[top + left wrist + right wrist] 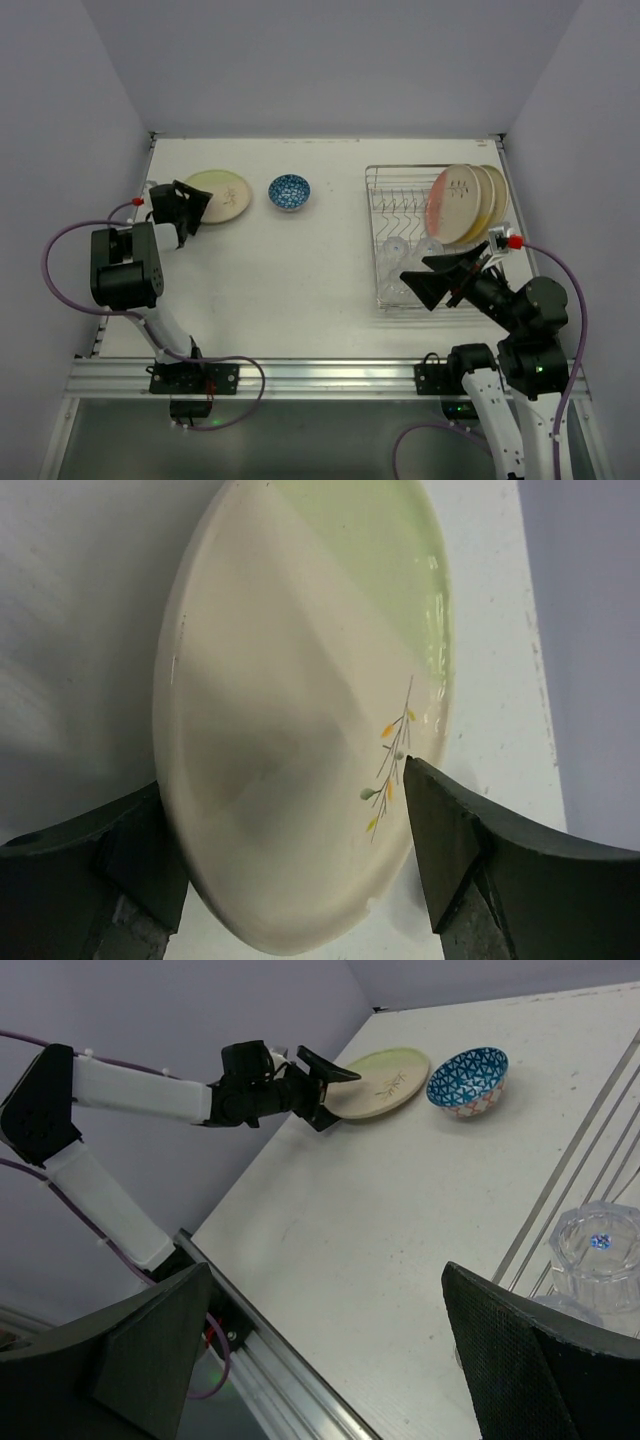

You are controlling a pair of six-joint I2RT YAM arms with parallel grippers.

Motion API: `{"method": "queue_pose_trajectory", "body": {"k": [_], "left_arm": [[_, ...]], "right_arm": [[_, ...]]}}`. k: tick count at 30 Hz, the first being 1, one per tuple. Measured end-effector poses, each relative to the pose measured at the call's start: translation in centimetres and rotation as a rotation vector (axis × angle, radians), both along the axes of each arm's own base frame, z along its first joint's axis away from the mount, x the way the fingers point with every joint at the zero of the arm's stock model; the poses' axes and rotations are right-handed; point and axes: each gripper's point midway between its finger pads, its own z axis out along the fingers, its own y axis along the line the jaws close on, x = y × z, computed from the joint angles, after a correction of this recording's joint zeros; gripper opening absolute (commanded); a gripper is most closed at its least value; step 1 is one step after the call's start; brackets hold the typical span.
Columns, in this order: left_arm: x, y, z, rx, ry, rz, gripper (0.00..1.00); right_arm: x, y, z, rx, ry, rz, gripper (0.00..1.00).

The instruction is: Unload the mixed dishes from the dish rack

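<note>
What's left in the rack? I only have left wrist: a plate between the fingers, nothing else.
Observer: Three plates stand upright at the right end of the dish rack.
Operator: Glasses?
Observer: At least two clear glasses sit in it, nearer the arms than the plates.
Operator: Right arm?
Observer: The right gripper hovers open over the rack's near part, holding nothing.

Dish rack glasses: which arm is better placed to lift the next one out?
Right. The right gripper hovers open at the near edge of the dish rack, beside the glasses; the left gripper is across the table at the green-cream plate.
</note>
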Motion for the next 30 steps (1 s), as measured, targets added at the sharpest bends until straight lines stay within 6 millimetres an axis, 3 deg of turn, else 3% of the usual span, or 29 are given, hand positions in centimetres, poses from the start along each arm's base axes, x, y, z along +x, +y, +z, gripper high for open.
{"method": "queue_pose_trajectory", "body": {"k": [8, 18, 25, 27, 30], "left_arm": [[-0.4, 0.1, -0.5, 0.05, 0.102, 0.016, 1.0], [-1.7, 1.1, -1.0, 0.081, 0.251, 0.058, 1.0], [-3.2, 0.9, -0.7, 0.086, 0.305, 0.047, 1.0], [-4.0, 0.7, 0.2, 0.087, 0.309, 0.041, 1.0], [-4.8, 0.1, 3.0, 0.087, 0.258, 0.018, 1.0]], "right_arm": [[-0.3, 0.1, 0.0, 0.001, -0.003, 0.01, 0.99], [-0.1, -0.1, -0.1, 0.003, 0.005, -0.012, 0.99], [2.8, -2.0, -1.5, -0.062, 0.092, -0.161, 0.99], [4.2, -3.2, -2.2, -0.1, 0.133, -0.237, 0.99], [6.2, -5.3, -3.5, -0.166, 0.192, -0.371, 0.99]]}}
